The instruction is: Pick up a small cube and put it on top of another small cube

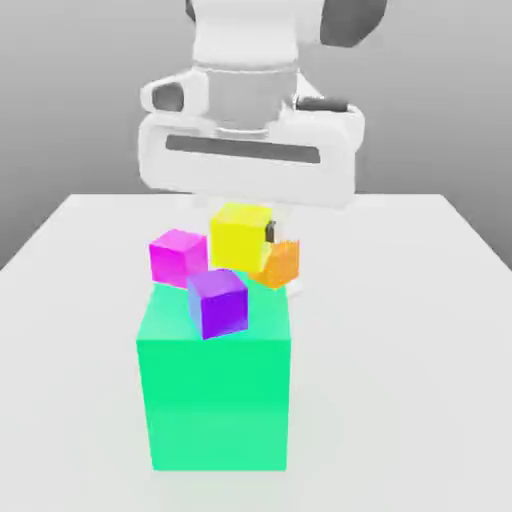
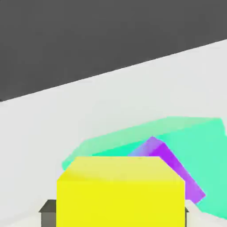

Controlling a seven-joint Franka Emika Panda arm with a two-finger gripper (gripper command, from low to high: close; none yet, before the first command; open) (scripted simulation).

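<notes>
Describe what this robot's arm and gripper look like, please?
The arm is glossy white with rounded, cylindrical segments and dark grey joints. Its gripper has a wide, boxy white body with a long dark grey slot across the front, and small dark fingers beneath.

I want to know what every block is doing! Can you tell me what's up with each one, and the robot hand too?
Gripper: jaws shut on the yellow cube.
Yellow cube: held up off the table.
Purple cube: resting on top of the big green block.
Magenta cube: sits on top of the green block, at the back left.
Orange cube: tilted, beside the yellow cube.
Big green block: standing on the table.
</notes>
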